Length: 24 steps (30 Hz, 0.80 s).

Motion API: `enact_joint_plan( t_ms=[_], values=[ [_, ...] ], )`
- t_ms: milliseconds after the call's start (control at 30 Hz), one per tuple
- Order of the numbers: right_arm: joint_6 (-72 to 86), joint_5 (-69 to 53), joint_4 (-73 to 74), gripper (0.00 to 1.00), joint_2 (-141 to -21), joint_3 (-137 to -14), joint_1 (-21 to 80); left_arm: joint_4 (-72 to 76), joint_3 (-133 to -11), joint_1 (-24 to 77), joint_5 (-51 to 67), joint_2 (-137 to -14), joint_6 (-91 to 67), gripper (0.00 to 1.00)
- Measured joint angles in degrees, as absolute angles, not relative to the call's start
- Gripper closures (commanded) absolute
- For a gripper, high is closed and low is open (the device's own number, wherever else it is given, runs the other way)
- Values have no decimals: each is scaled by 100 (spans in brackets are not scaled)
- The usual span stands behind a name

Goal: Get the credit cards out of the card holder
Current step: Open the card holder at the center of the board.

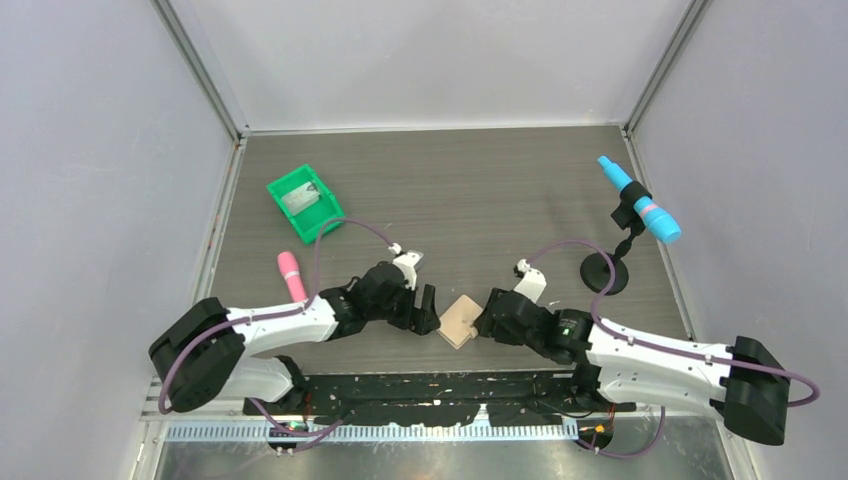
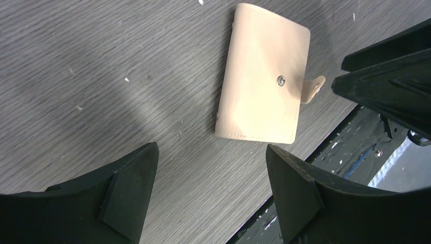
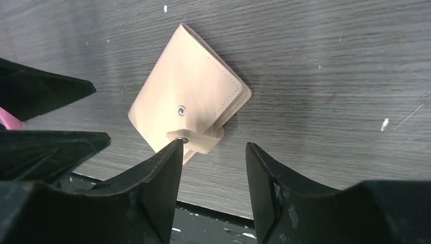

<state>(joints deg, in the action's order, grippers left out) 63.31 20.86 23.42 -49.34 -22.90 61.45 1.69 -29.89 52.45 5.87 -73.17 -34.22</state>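
The closed card holder (image 1: 461, 320) lies flat near the 6 o'clock edge of the bench (image 1: 480, 200), at 3 o'clock from the wide, empty left fingers (image 2: 127, 188) and 9 o'clock from the parted, empty right fingers (image 3: 162, 178) (nearer, with its loose strap tab (image 3: 203, 140) pointing at their tips).

Grey table (image 1: 480, 180) holds the closed card holder (image 1: 461, 320), green bin (image 1: 305, 200), pink cylinder (image 1: 291, 275) and black stand (image 1: 604, 272).
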Motion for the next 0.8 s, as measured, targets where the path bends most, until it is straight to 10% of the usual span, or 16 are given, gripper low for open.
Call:
enact_joint_plan(
  t_ms=[400, 800],
  values=[
    [7168, 2102, 2408, 35, -6224, -2980, 6145, 910, -2987, 5391, 821, -7787, -3710, 22],
    [6901, 2222, 2270, 64, -6388, -2899, 6145, 1225, -2945, 5789, 718, -7979, -3975, 26]
  ],
)
